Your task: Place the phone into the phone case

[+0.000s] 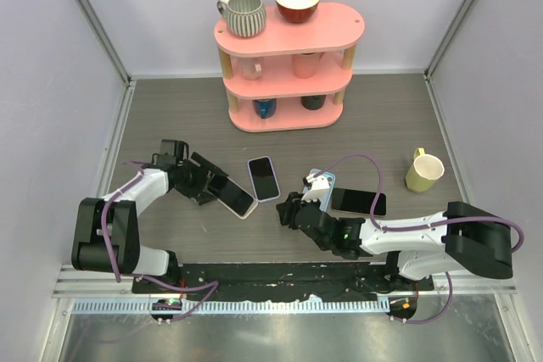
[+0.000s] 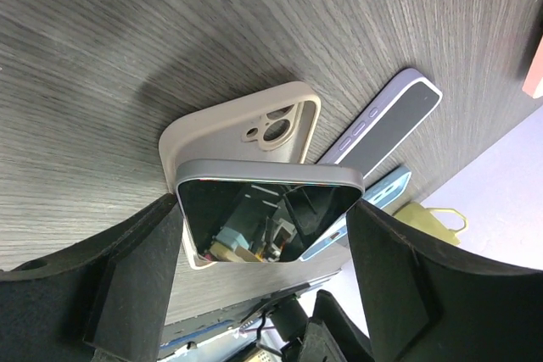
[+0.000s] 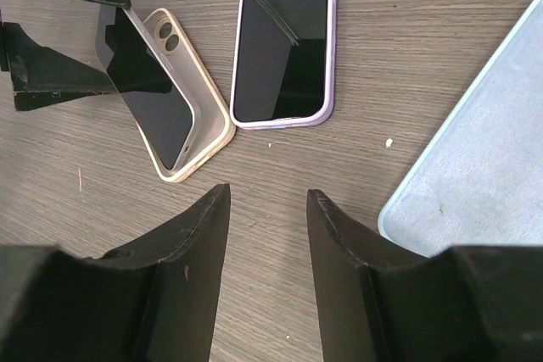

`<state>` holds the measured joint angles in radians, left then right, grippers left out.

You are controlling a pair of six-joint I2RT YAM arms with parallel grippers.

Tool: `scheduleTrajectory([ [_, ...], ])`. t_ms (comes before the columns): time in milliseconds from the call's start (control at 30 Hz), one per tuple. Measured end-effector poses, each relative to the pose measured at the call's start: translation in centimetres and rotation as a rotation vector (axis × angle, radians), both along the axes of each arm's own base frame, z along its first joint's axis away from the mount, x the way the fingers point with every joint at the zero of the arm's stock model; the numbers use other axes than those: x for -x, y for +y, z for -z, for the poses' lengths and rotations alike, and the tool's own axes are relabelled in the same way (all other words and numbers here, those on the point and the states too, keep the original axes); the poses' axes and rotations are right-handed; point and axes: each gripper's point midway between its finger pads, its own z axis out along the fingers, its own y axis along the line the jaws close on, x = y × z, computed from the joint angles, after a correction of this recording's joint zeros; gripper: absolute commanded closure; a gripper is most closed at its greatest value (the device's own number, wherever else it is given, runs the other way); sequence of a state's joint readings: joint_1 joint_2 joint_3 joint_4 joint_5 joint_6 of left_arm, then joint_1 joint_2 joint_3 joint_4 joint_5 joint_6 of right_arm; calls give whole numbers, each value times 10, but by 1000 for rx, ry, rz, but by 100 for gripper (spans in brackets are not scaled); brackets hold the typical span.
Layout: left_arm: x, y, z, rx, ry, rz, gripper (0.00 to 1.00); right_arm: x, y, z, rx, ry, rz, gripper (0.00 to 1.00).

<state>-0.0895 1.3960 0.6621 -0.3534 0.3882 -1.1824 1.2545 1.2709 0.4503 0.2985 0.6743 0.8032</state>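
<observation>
A dark-screened phone (image 2: 254, 214) with a silver frame is tilted, its far end resting in the cream phone case (image 2: 254, 120) that lies flat on the table. My left gripper (image 2: 265, 206) is opening around the phone, one finger at each long side. In the top view the phone (image 1: 226, 190) and the cream case (image 1: 247, 208) lie left of centre with the left gripper (image 1: 206, 182) over them. My right gripper (image 3: 267, 197) hovers open above bare table with nothing between its fingers. It faces the cream case (image 3: 204, 129) and the raised phone (image 3: 148, 99).
A phone in a lilac case (image 1: 264, 178) lies just right of the cream case. A light blue case (image 1: 321, 186) and a black phone (image 1: 358, 202) lie beside my right gripper (image 1: 293, 209). A yellow mug (image 1: 424, 172) stands at right, and a pink shelf (image 1: 288, 40) with mugs at the back.
</observation>
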Motion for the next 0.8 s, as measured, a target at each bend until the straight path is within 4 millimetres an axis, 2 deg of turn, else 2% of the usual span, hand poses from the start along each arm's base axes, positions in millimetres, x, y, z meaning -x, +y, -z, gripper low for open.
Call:
scheduleTrajectory([
  [67, -1, 0, -1, -2, -1, -2, 20, 0, 0, 0, 0, 0, 0, 53],
  [100, -1, 0, -1, -3, -1, -4, 3, 0, 0, 0, 0, 0, 0, 53],
  [133, -2, 0, -1, -4, -1, -7, 0, 0, 0, 0, 0, 0, 0, 53],
  [333, -3, 0, -3, -4, -5, -14, 0, 0, 0, 0, 0, 0, 0, 53],
  [467, -3, 5, -13, -36, -30, -17, 0, 0, 0, 0, 0, 0, 0, 53],
  [533, -7, 13, -28, -87, -68, -17, 0, 0, 0, 0, 0, -1, 0, 53],
  [633, -20, 33, -62, -218, -163, -33, 0, 0, -1, 0, 20, -11, -11, 53],
  [700, -32, 57, -93, -346, -251, -89, 0, 0, -1, 1, 52, -28, -36, 53],
  [800, -38, 86, -126, -439, -350, -147, 0, 1, 2, -3, 95, -51, -103, 53],
])
